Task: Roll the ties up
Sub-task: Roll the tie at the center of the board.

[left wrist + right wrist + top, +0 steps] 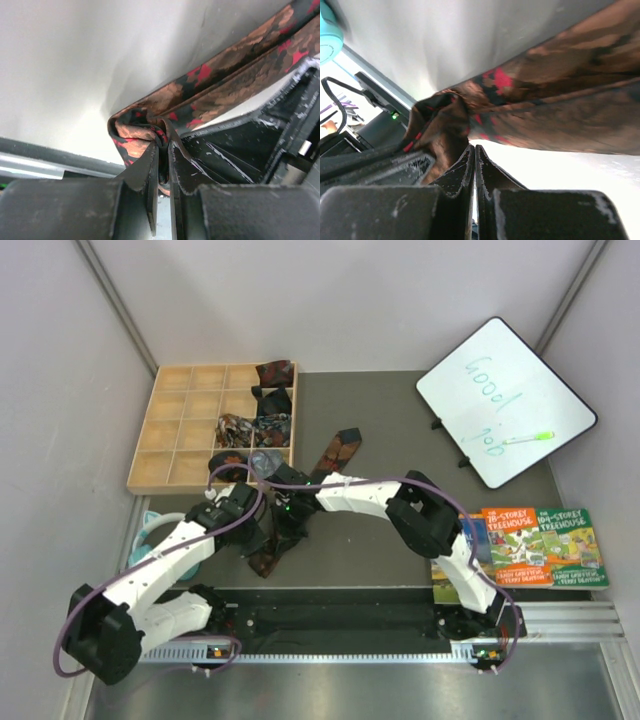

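**A:** Left pincer (163, 146), status?

**B:** Closed on the long tie (225, 75). We see a bunched fold of cloth nipped between its fingers. The free length runs off up and to the right.

**A:** And the right pincer (474, 148)?

**B:** Jaws fully together. The fabric lies against its tips and to their left. We cannot tell whether any cloth sits between them, so we treat it as closed and holding nothing.

**A:** Location of the workpiece?

**B:** Diagonal on the table (390, 405), its broad end near the front right corner of the wooden tray (175, 430). The rolled ties (258, 427) sit in that tray's right-hand compartments. Both pincers meet at the strip's bunched front end.

**A:** Failure modes?

**B:** Three, in our judgement.
1. The coil is loose and crumpled. If we turn it as it stands, the roll will likely form skewed.
2. We can confirm only one grip. Should the left fingers part before the right secures cloth, the slick fabric would probably spring open.
3. The pincers work very close together. A careless wrist turn could knock them together or drag the tie off line.
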`<state>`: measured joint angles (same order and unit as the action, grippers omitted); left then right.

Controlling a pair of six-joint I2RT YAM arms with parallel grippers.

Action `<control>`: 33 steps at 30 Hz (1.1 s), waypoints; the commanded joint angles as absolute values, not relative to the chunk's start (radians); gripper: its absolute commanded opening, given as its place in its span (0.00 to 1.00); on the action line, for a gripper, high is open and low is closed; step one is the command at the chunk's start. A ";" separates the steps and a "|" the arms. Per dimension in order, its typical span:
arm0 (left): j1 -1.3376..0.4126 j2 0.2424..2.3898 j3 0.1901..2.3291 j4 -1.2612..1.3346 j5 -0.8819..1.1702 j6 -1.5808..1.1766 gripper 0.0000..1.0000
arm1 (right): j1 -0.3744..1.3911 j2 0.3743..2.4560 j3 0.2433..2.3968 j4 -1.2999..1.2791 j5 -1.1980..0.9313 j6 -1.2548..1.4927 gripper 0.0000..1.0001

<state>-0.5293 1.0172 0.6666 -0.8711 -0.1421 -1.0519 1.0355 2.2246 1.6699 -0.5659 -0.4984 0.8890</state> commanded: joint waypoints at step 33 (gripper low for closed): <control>-0.474 1.240 0.902 -0.799 -0.179 -0.959 0.73 | 0.945 1.861 1.476 -0.566 -0.511 0.752 0.13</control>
<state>-0.4831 1.2530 0.8215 -0.7605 -0.1276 -0.9741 0.9073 1.9060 1.4166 -0.6125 -0.4694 0.7662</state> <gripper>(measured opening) 0.710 0.129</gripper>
